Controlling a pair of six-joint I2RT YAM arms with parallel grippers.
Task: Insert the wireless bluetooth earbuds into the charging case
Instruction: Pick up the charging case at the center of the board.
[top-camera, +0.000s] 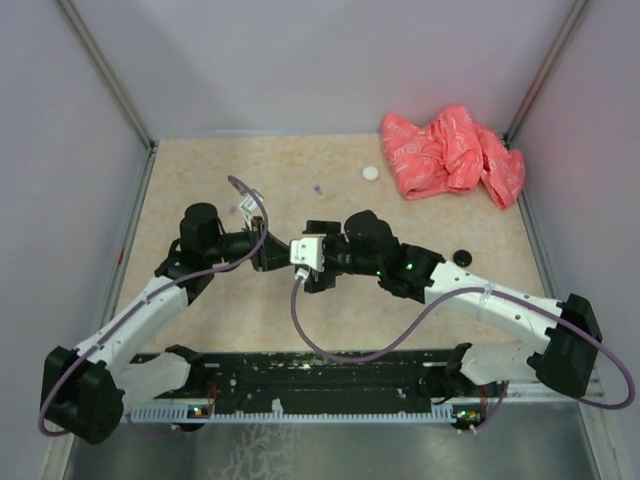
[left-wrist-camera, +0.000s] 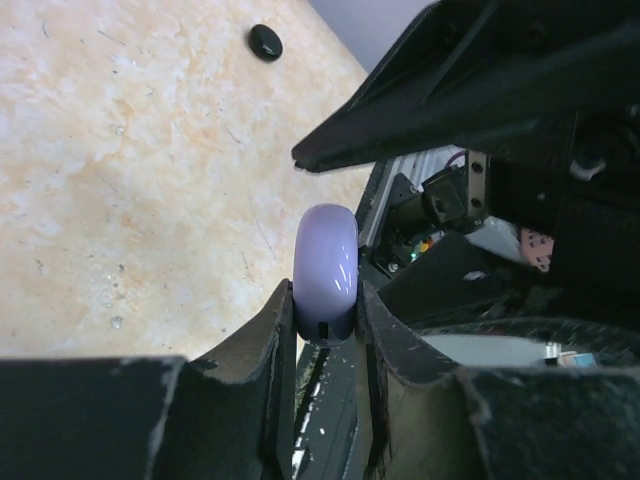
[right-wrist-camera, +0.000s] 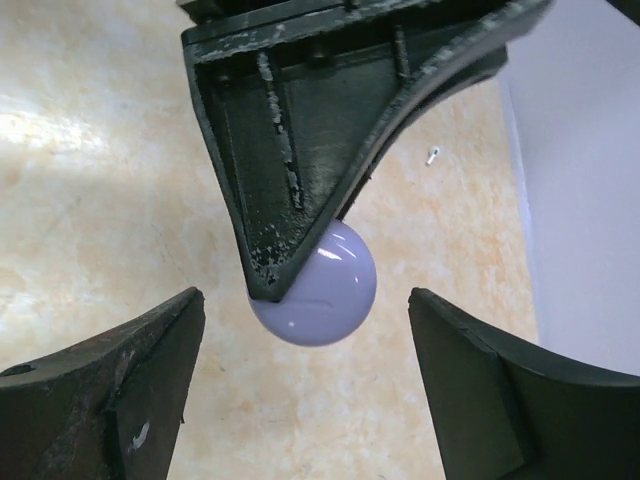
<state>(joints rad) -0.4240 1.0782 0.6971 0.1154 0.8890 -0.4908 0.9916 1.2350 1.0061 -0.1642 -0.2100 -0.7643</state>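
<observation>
My left gripper (left-wrist-camera: 325, 290) is pinched tight on the lavender charging case (left-wrist-camera: 325, 255), gripping its two faces. It is glossy, rounded hard plastic, probably light and slippery. My right gripper (right-wrist-camera: 303, 300) stands wide and empty, one finger on either side of the case. A tiny white earbud (right-wrist-camera: 432, 155) lies well beyond on the mottled tabletop (right-wrist-camera: 100, 150).
</observation>
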